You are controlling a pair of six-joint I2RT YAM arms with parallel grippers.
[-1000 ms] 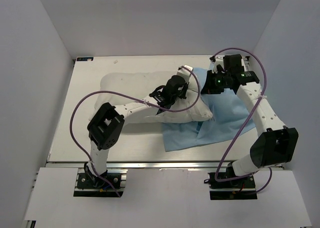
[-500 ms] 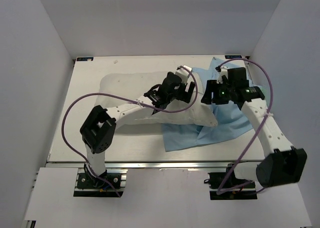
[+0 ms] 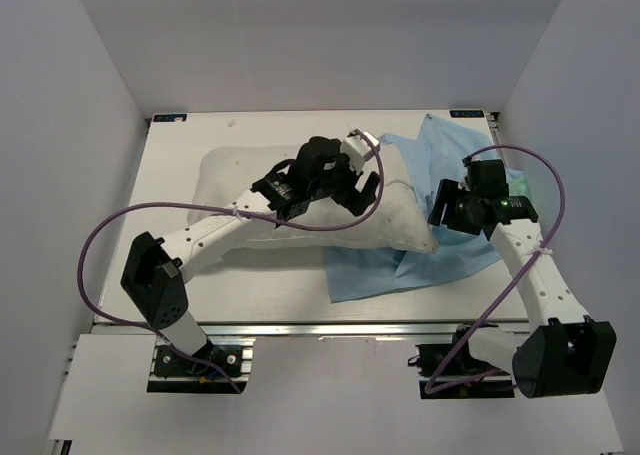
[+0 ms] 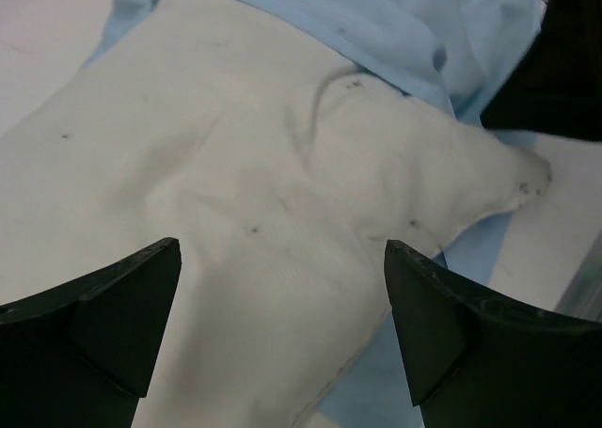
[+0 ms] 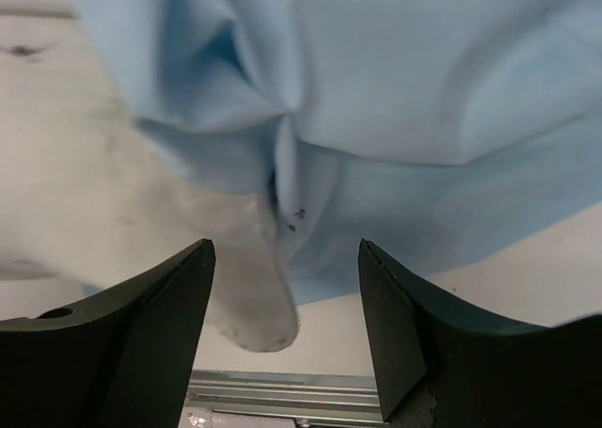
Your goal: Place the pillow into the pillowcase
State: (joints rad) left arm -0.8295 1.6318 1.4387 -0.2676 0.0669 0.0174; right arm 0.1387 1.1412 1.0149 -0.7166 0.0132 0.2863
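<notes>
Resting atop blue pillowcase [image 3: 435, 263], pillow [image 3: 232, 175], cables [image 3: 85, 270] arching overhead

Blue pillowcase [image 5: 423, 89] beside pillow [image 5: 246, 292] corner

White table [image 3: 270, 290], plain grey walls [image 3: 320, 45]

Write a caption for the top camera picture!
Left gripper hovers open over the white pillow overlapping the blue pillowcase, right gripper open over the pillowcase.
</notes>
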